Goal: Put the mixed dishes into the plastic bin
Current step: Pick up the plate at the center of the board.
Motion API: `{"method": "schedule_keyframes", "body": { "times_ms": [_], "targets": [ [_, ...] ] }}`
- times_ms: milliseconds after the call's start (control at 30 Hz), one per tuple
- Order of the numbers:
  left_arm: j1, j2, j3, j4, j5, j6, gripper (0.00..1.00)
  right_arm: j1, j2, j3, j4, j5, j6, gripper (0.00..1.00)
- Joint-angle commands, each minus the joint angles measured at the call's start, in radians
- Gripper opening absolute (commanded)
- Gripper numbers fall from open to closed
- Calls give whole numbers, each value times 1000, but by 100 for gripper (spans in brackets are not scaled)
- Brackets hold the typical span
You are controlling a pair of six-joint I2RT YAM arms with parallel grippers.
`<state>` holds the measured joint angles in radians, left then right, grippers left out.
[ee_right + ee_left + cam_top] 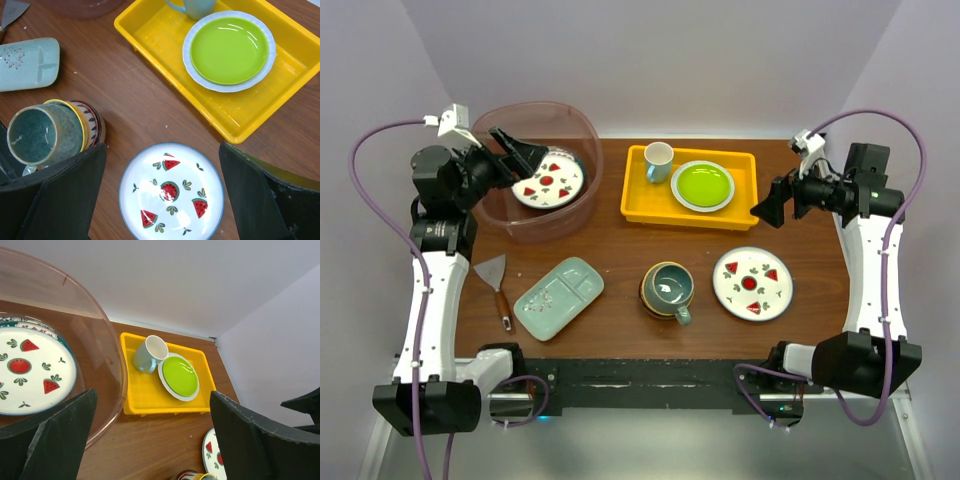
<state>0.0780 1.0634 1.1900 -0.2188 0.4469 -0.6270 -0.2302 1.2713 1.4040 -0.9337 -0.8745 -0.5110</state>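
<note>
Left claw: jaws wide apart, nothing between them; its fingertips hang over the plastic bin.
Plate in the bin: white, watermelon pattern, lying on another patterned dish just ahead of and below the left fingertips; not touching them.
Right claw: jaws wide apart, empty, well above the table.
Second watermelon plate: flat on the wood, nearer the table's front edge than the right claw and between its two fingers in the wrist view; no contact.
Teal mug: nested in stacked bowls, off to the right claw's left side, near the plate but apart from it.
Divided tray: pale green, farther left again, nearer the left arm's base than its claw.
Not for binning: yellow tray holding a lime-green plate and a white cup, ahead of the right claw; scraper beside the divided tray.
Step in hand: at least two dishes binned, three groups left on the table. I judge the right claw is going for the loose watermelon plate.
Next move calls for: moving down toward the table's front edge and catching the rim, since the plate lies flat with little to grip; then a long carry left over the mug stack to the bin.
Risk: a thin rim may slip from the fingers.
</note>
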Motion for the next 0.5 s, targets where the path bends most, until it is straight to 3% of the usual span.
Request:
{"method": "schedule_keyframes", "body": {
  "times_ms": [0, 467],
  "targets": [
    [2, -31, -18, 68, 73, 7, 100, -1, -18, -5, -31, 19, -44, 98],
    [2, -57, -58, 91, 122, -7, 100, -1, 3, -77, -48, 83, -96, 98]
  ]
}}
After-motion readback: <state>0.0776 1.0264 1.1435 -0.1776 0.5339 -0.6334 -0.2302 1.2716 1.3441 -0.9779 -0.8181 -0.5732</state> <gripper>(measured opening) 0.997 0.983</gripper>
